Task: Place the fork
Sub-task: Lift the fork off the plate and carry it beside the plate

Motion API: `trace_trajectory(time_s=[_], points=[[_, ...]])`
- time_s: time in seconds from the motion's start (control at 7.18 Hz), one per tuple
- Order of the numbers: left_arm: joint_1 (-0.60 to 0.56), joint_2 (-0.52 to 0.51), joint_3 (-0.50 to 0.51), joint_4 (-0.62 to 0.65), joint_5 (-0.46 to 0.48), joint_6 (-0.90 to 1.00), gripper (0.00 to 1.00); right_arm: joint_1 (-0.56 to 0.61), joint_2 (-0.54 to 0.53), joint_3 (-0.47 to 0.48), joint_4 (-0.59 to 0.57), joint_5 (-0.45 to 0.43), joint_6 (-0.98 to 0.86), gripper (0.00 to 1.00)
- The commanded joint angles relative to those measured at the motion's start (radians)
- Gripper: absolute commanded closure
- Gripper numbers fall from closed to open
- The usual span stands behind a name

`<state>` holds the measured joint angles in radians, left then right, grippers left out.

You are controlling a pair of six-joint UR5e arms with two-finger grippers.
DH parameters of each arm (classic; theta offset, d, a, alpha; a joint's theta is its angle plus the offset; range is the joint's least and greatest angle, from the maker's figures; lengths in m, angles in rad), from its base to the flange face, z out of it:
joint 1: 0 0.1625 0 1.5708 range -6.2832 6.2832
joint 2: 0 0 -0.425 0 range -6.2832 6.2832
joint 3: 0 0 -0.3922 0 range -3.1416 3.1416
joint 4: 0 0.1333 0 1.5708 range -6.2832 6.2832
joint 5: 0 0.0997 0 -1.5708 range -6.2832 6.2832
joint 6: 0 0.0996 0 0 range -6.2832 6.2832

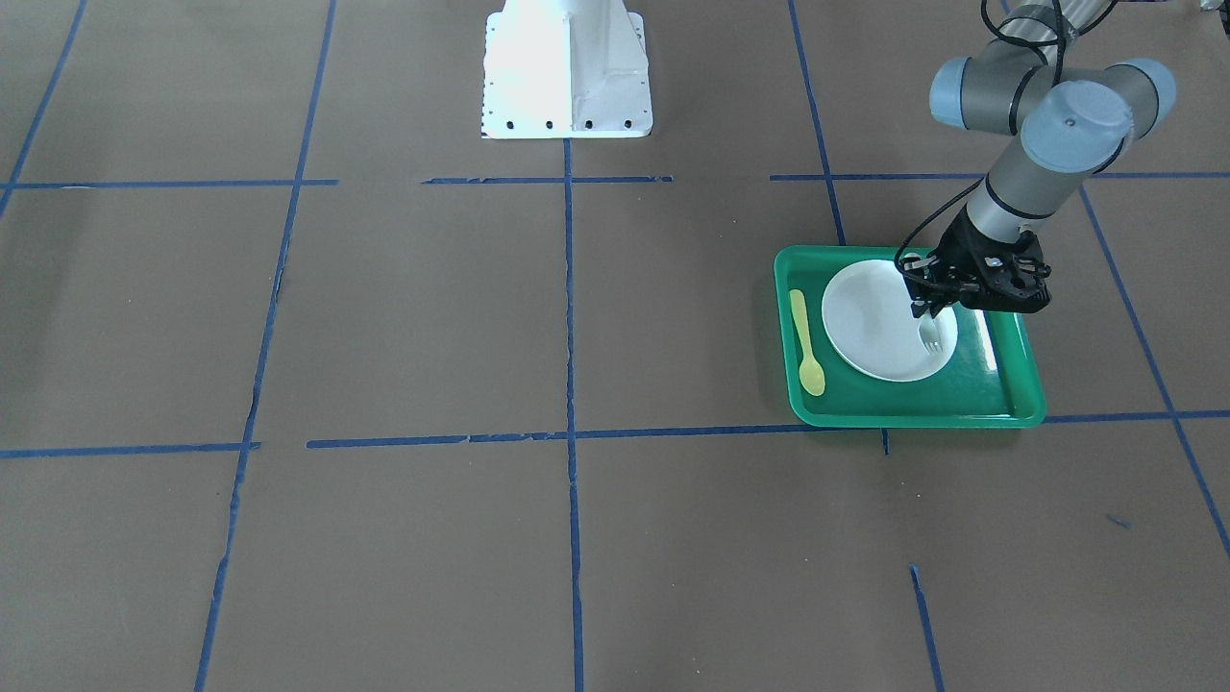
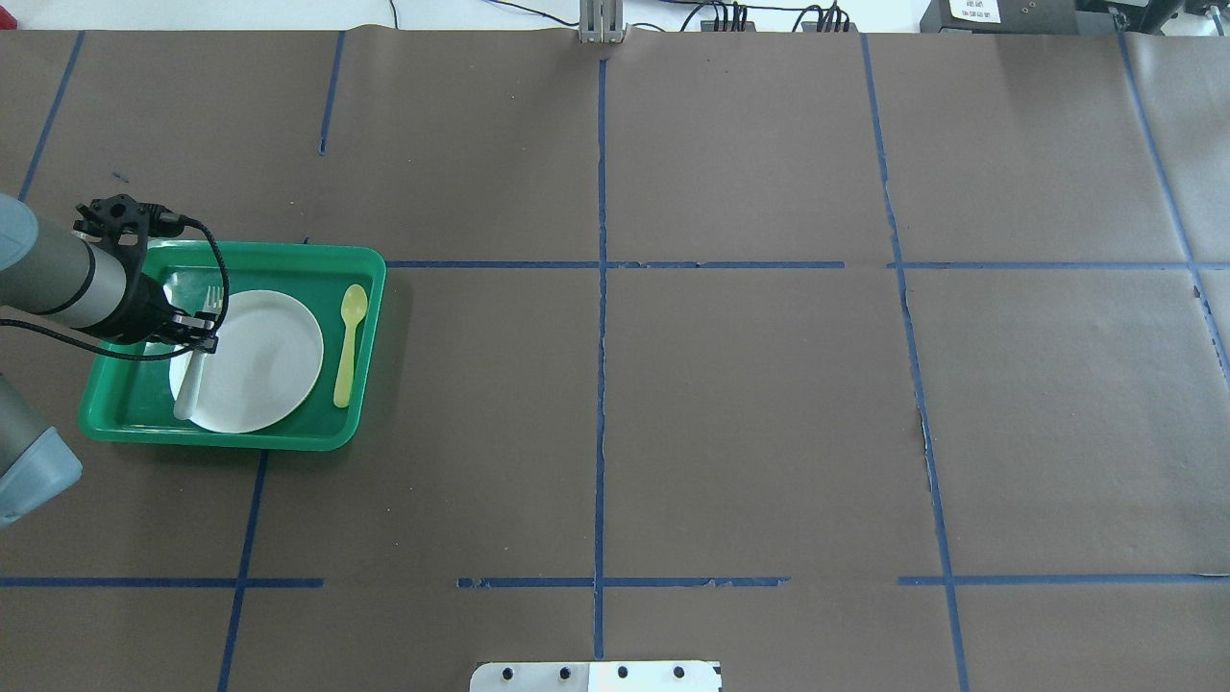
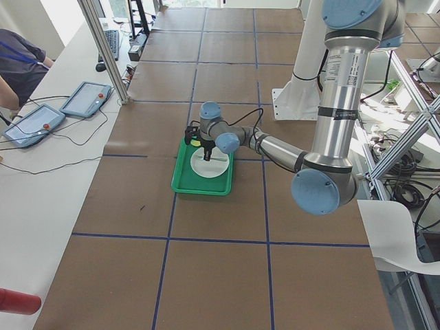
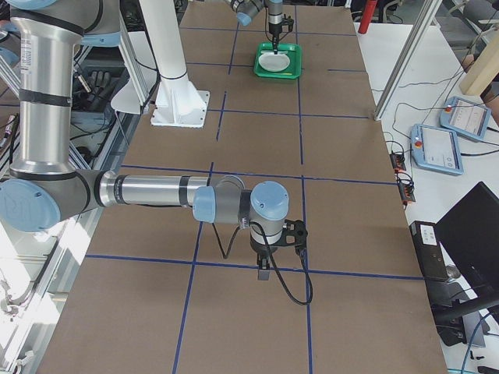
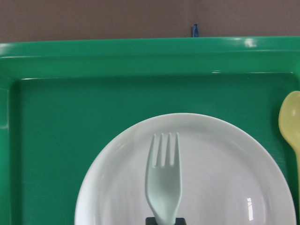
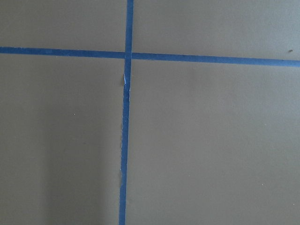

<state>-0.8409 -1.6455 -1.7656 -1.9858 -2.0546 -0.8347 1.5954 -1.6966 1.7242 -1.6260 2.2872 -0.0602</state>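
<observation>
The left hand [image 2: 197, 338] is clamped on the handle of the fork [image 5: 162, 187]. The fork is over the white plate [image 2: 269, 356], near its edge on the arm's side; whether it touches the plate cannot be told. Its long axis lies parallel to the yellow spoon [image 2: 348, 346] beyond the plate, tines pointing ahead of the hand, away from the robot. Ahead of the tines come plate, bare floor, then the rim of the green tray [image 2: 288, 258]. Open worktop [image 2: 673, 404] surrounds the tray. The right hand [image 4: 265, 271] hangs well apart over the worktop; how far it is open cannot be told.
</observation>
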Motion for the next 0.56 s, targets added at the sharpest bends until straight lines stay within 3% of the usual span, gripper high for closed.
trace_trajectory(time_s=[0.0,0.42], points=[[-0.039,0.019,0.043,-0.004,0.002,0.092,1.0,0.0,0.0,0.0,0.0,0.0,0.0,0.0],[-0.058,0.019,0.106,-0.056,0.002,0.103,1.0,0.0,0.0,0.0,0.0,0.0,0.0,0.0]])
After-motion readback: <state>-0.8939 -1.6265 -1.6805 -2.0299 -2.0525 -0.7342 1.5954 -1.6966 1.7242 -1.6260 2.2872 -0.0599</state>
